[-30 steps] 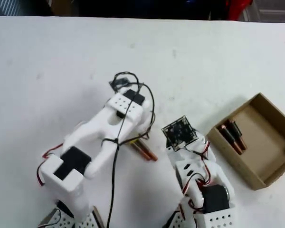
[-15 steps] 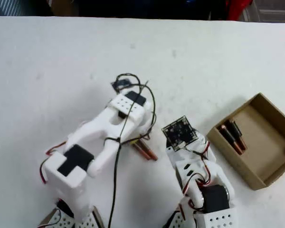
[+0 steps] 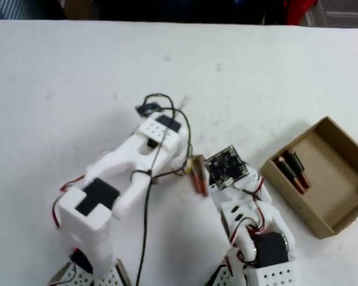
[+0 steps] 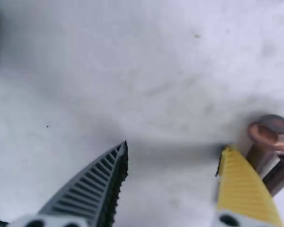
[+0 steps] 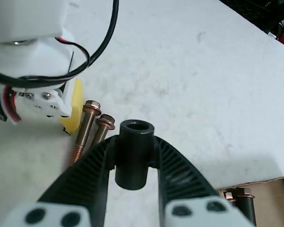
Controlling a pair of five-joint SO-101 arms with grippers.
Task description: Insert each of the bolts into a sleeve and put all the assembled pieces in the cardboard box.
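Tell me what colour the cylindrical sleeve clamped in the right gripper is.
Black. The hollow cylindrical sleeve shows best in the right wrist view.

No text, label, number or sign could be read on any object or on the white surface (image 3: 77, 65).

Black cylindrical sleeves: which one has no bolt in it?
The black sleeve clamped in the right gripper: its bore is empty. The two others, in the cardboard box, carry copper bolts.
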